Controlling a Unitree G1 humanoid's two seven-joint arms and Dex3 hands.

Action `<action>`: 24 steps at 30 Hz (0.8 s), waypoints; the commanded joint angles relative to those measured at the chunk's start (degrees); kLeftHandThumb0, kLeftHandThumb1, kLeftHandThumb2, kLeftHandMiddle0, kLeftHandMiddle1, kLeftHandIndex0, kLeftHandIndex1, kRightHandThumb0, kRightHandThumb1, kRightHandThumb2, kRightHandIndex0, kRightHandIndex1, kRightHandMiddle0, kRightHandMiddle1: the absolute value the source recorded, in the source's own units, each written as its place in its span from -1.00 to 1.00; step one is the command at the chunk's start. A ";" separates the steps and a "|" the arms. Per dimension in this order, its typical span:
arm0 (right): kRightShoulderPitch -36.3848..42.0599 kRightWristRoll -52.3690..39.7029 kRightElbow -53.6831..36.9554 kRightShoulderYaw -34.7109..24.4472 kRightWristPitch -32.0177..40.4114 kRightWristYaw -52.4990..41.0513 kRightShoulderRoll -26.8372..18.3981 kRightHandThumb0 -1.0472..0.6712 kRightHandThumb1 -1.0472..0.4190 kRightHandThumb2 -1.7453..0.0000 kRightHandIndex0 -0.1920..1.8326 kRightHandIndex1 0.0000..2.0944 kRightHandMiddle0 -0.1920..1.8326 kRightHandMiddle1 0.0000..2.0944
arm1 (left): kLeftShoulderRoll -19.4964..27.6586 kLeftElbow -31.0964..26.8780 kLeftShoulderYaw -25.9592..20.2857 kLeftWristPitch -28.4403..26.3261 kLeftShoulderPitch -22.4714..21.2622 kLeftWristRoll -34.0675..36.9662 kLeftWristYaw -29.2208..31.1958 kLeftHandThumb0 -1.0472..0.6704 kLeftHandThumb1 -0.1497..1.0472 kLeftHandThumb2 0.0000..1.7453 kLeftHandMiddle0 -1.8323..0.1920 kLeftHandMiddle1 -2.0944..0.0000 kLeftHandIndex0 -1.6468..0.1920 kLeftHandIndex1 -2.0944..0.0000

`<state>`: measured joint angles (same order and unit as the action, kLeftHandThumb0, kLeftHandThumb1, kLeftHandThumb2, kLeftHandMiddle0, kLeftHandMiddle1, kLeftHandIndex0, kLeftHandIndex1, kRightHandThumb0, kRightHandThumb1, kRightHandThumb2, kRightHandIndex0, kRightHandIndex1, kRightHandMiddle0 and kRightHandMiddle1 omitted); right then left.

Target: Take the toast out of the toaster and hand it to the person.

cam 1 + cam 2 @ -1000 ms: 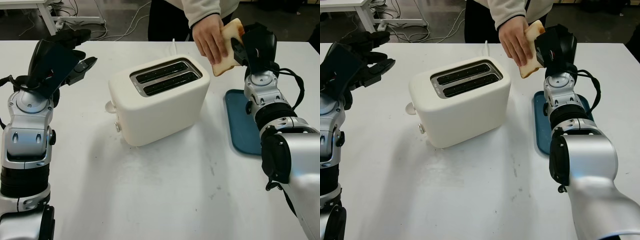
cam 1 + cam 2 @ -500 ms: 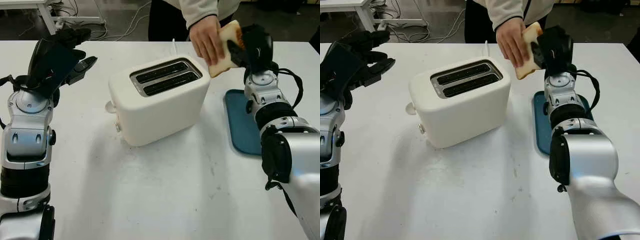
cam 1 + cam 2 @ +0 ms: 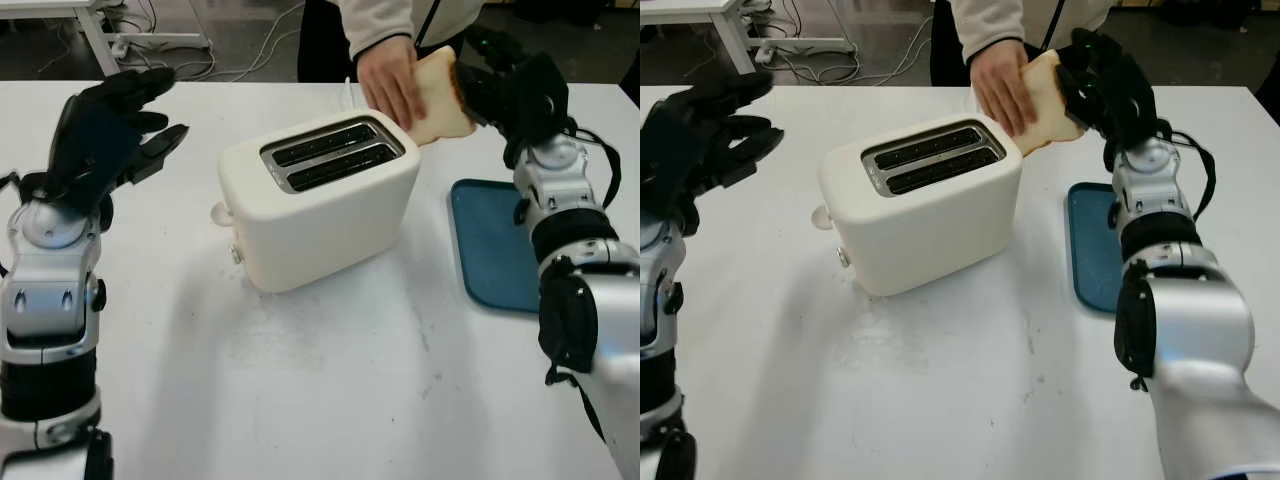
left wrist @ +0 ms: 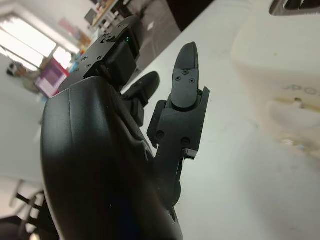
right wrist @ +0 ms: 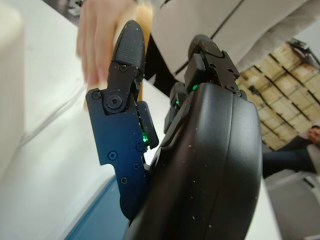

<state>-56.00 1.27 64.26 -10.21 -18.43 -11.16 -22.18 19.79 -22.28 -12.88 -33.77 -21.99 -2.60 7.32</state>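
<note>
Passing the toast (image 3: 438,92) across, the right hand (image 3: 1102,82) sits raised at about two o'clock from the white toaster (image 3: 318,197), near the table's far edge, so the slice reaches the person standing there. The person's hand (image 3: 388,80) already grips the slice's left side. The robot's fingers (image 3: 478,85) look loosened and spread against the slice's other side; whether they pinch it, I cannot tell. Both toaster slots appear empty. A blue tray (image 3: 492,246) lies at three o'clock. At ten o'clock, the left hand (image 3: 108,128) hovers open, holding nothing.
</note>
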 commanded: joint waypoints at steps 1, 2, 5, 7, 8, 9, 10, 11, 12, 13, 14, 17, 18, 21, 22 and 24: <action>5.03 -2.03 -4.50 -0.63 -0.99 -0.83 1.47 -0.39 -0.83 0.32 -0.76 -0.95 -0.74 -0.99 | -1.32 -2.75 -0.42 0.81 2.40 0.44 -1.12 -0.04 0.79 -0.68 0.60 0.28 0.23 1.00; 7.81 -2.91 -7.68 -0.74 -1.37 -1.03 2.25 -0.39 -0.83 0.31 -0.75 -0.95 -0.73 -0.98 | -1.95 -4.03 -0.12 1.09 3.54 0.23 -1.63 -0.05 0.79 -0.67 0.61 0.28 0.24 1.00; 17.51 -5.48 -20.18 -0.20 -1.50 -2.62 4.68 -0.38 -0.83 0.30 -0.71 -0.94 -0.68 -0.96 | -4.97 -7.45 -0.38 1.97 7.16 1.86 -2.42 -0.08 0.79 -0.64 0.61 0.28 0.24 1.00; 23.29 -7.21 -27.98 0.16 -0.82 -3.63 6.33 -0.37 -0.83 0.29 -0.68 -0.93 -0.65 -0.95 | -7.65 -8.41 -1.59 3.19 9.52 4.77 -2.26 -0.11 0.79 -0.64 0.64 0.29 0.27 1.00; 26.18 -7.75 -32.10 0.38 0.36 -3.50 7.25 -0.38 -0.83 0.30 -0.66 -0.93 -0.63 -0.95 | -8.69 -8.71 -2.18 3.57 10.71 6.44 -1.89 -0.13 0.79 -0.63 0.67 0.29 0.30 1.00; 29.02 -7.98 -36.18 0.66 1.61 -2.89 8.23 -0.38 -0.83 0.29 -0.65 -0.92 -0.62 -0.95 | -9.68 -8.66 -2.59 4.63 11.96 7.75 -1.73 -0.13 0.79 -0.61 0.69 0.30 0.33 1.00; 31.85 -7.88 -40.08 0.97 2.33 -1.93 9.32 -0.38 -0.83 0.28 -0.63 -0.92 -0.61 -0.95 | -10.62 -8.57 -2.70 5.94 13.19 8.53 -1.88 -0.13 0.79 -0.61 0.70 0.29 0.33 1.00; 34.54 -8.23 -43.72 1.17 3.30 -1.09 10.59 -0.37 -0.83 0.27 -0.62 -0.92 -0.61 -0.95 | -11.78 -8.88 -2.48 6.74 14.39 8.88 -2.57 -0.13 0.79 -0.60 0.70 0.29 0.33 1.00; 36.61 -8.66 -46.88 1.31 4.79 -0.37 11.59 -0.33 -0.83 0.26 -0.62 -0.93 -0.61 -0.96 | -12.64 -9.37 -2.11 7.02 15.31 8.89 -3.32 -0.14 0.79 -0.56 0.71 0.28 0.34 1.00; 38.84 -8.88 -50.32 1.59 6.46 0.58 12.72 -0.30 -0.83 0.26 -0.62 -0.93 -0.61 -0.96 | -13.85 -10.46 -1.46 6.58 16.41 8.66 -4.51 -0.15 0.79 -0.55 0.72 0.28 0.34 1.00; 40.88 -8.52 -53.27 1.94 7.72 1.76 13.78 -0.29 -0.83 0.27 -0.62 -0.93 -0.61 -0.96 | -15.09 -11.34 -0.93 6.38 17.56 8.72 -5.49 -0.17 0.79 -0.53 0.73 0.28 0.35 1.00; 46.03 -5.03 -58.32 3.10 8.13 7.11 17.22 -0.22 -0.83 0.27 -0.55 -0.91 -0.55 -0.94 | -17.78 -12.97 0.90 7.02 20.86 8.24 -7.64 -0.27 0.79 -0.46 0.75 0.28 0.37 1.00; 47.58 -4.21 -59.47 3.75 8.11 8.16 18.11 -0.21 -0.83 0.26 -0.54 -0.91 -0.54 -0.95 | -18.97 -12.59 1.01 7.92 21.56 8.66 -8.21 -0.28 0.79 -0.45 0.75 0.28 0.38 1.00; 52.07 -2.85 -62.49 6.37 7.92 9.48 20.49 -0.24 -0.83 0.25 -0.52 -0.92 -0.53 -0.95 | -21.20 -9.11 1.72 13.29 23.29 7.68 -9.84 -0.28 0.79 -0.43 0.74 0.25 0.36 0.99; 53.38 -3.18 -63.37 7.16 8.28 9.51 21.39 -0.26 -0.83 0.25 -0.52 -0.92 -0.52 -0.96 | -21.18 -8.09 2.50 14.96 23.95 6.21 -10.44 -0.31 0.79 -0.41 0.73 0.24 0.35 0.98; 55.93 -4.34 -64.91 8.63 9.10 9.44 23.46 -0.29 -0.83 0.26 -0.53 -0.93 -0.53 -0.96 | -21.38 -5.64 3.76 18.66 25.28 4.39 -11.14 -0.33 0.79 -0.39 0.73 0.24 0.35 0.98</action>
<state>-1.53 -2.30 0.68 -2.50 -10.24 -1.90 0.04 -1.33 -29.44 -10.04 -17.70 2.08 3.40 -3.13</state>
